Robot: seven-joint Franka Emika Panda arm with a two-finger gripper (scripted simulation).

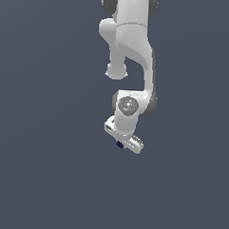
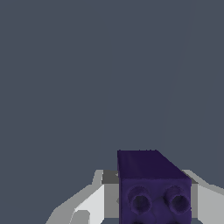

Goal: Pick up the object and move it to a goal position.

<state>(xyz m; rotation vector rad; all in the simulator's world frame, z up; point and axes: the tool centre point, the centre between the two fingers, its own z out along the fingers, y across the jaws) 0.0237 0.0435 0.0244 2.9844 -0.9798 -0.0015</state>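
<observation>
End effector: I see it clamped on the purple block.
Done: pickup, I judge.
Left: carrying to goal.

The arm is glossy white, built of rounded, bulbous links with dark grey bands at the joints. A grey circular cap closes the wrist joint. Below that cap sits the boxy white gripper, with pale angular fingers.
</observation>
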